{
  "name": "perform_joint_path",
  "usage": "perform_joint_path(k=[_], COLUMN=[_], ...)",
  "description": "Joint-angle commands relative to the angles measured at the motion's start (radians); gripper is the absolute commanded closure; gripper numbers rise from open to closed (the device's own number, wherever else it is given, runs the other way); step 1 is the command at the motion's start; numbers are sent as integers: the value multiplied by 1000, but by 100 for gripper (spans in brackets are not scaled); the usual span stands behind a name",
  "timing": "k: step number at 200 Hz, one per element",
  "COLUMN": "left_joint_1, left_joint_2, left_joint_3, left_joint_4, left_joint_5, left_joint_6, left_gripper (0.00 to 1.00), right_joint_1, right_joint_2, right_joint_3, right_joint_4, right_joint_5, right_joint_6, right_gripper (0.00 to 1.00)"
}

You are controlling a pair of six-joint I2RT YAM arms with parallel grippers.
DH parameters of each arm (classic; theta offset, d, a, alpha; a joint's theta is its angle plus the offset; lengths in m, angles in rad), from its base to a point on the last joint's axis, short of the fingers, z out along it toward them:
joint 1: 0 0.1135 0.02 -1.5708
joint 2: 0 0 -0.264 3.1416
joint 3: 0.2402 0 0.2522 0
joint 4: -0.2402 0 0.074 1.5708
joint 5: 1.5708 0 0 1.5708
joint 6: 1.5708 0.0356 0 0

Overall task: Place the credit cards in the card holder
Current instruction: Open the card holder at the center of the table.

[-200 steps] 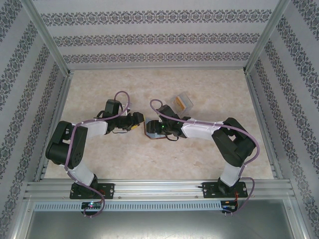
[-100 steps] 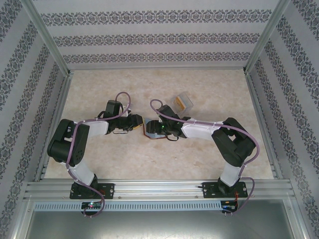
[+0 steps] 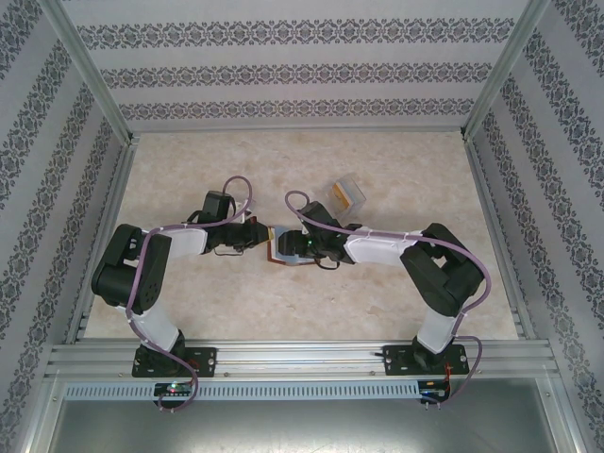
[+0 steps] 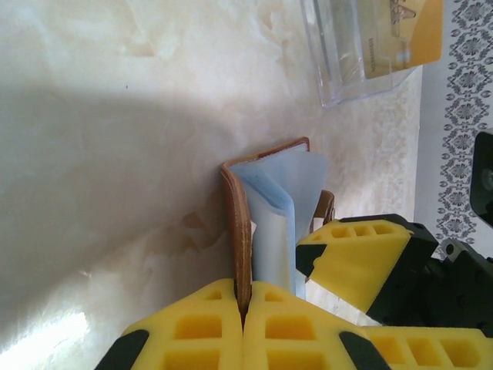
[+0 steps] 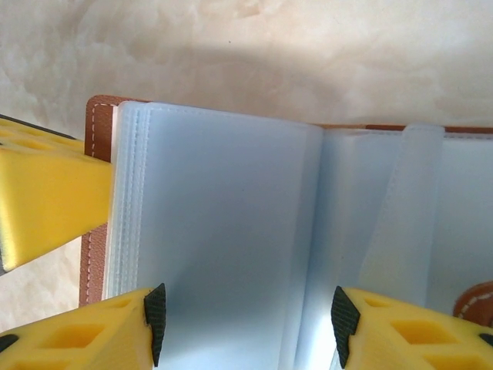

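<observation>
The card holder point(image 3: 275, 255) lies open on the table between both grippers, its brown leather cover point(image 4: 239, 223) lying underneath and its blue-grey sleeves point(image 5: 223, 223) fanned out. My left gripper point(image 4: 245, 308) is shut on the edge of that cover. My right gripper point(image 5: 246, 327) hovers over the sleeves, jaws apart, gripping nothing. One yellow finger point(image 4: 354, 254) of the right gripper sits just beside the sleeves. An orange credit card point(image 4: 408, 31) lies inside the clear plastic box point(image 3: 346, 193).
The clear box point(image 4: 347, 62) sits a short way beyond the card holder, toward the back right. Patterned walls and metal frame rails enclose the marble-patterned table point(image 3: 396, 170) on three sides. Open table surface lies in front of the card holder.
My left gripper has shut on the card holder's cover edge. The right arm has stayed put.
</observation>
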Motion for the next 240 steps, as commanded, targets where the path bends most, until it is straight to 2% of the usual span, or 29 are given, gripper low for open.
perform_joint_path(k=[1, 32, 69, 106, 161, 211, 240], left_joint_1=[-7, -7, -7, -7, -6, -6, -7], left_joint_2=[-17, -25, -17, -26, -23, -18, -17], left_joint_3=[20, 36, 39, 45, 41, 53, 56], left_joint_4=[-50, -93, -82, -99, -101, -112, -104], left_joint_5=[-2, -19, -13, -16, -5, -10, -16], left_joint_6=[41, 45, 18, 13, 4, 6, -5], left_gripper=[100, 100, 100, 100, 100, 100, 100], right_joint_1=[-5, 23, 68, 109, 117, 100, 70], right_joint_2=[-92, -215, -221, -119, 28, 6, -35], right_joint_3=[-48, -107, -83, 34, 133, 77, 23], right_joint_4=[21, 23, 10, -34, -137, -169, -182], right_joint_5=[71, 169, 194, 141, 241, 342, 356], right_joint_6=[-41, -120, -146, -130, -66, -30, 27], right_gripper=[36, 23, 19, 21, 24, 31, 33])
